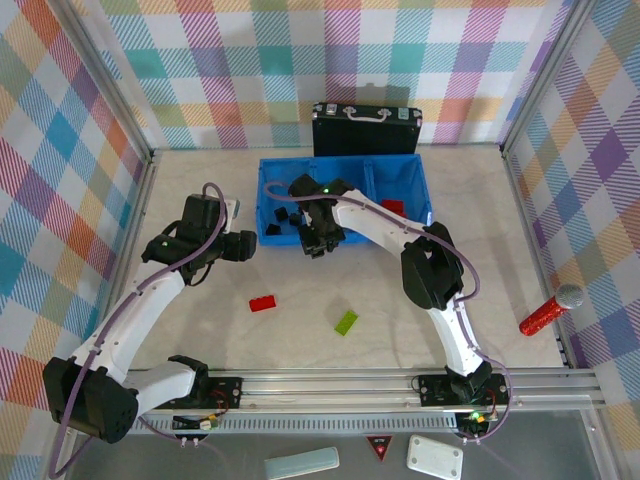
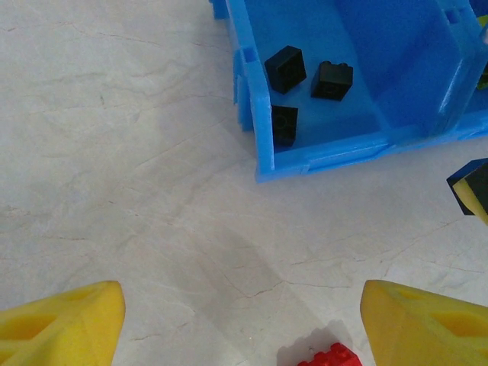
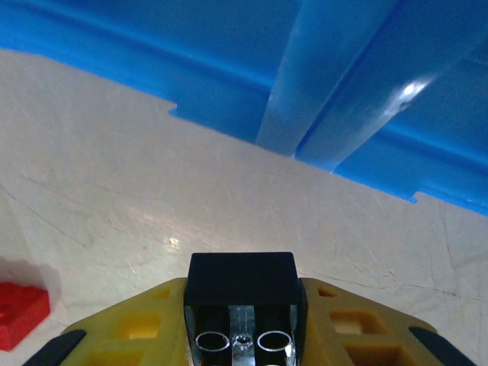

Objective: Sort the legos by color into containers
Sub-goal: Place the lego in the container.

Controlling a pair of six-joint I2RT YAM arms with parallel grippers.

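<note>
Right gripper (image 3: pixel 242 324) is closed on one small black lego (image 3: pixel 242 276). The brick sits pinched between the yellow fingers (image 3: pixel 347 324), studs facing toward the wrist cam. In the top view the right gripper (image 1: pixel 319 238) is at the near wall of the blue bin (image 1: pixel 345 240), roughly where the left and middle compartments meet. The wrist cam shows counter (image 3: pixel 152 191) under the held brick and the bin's outer wall just ahead, so the brick is outside the bin, not over a compartment.

Left gripper (image 2: pixel 244 328) is wide open with nothing between the fingers, only bare counter. In the top view it hangs just left of the bin's near-left corner.

Bin contents:
- Left compartment: three black legos, two near the middle (image 2: pixel 285 69) (image 2: pixel 332 80) and one against the near-left corner (image 2: pixel 284 124).
- Right compartment: something red (image 1: pixel 393 207), most likely a brick, count unclear.
- Middle compartment: mostly hidden by the right arm, can't tell.

Loose on the counter:
- One red lego (image 1: pixel 264 302), between the two arms and nearer the left gripper; its top edge shows in the left wrist cam.
- One green lego (image 1: pixel 346 321), just right of the red one, lying diagonal.

Black case (image 1: pixel 366 130) stands behind the bin, touching or nearly touching its far wall.
</note>
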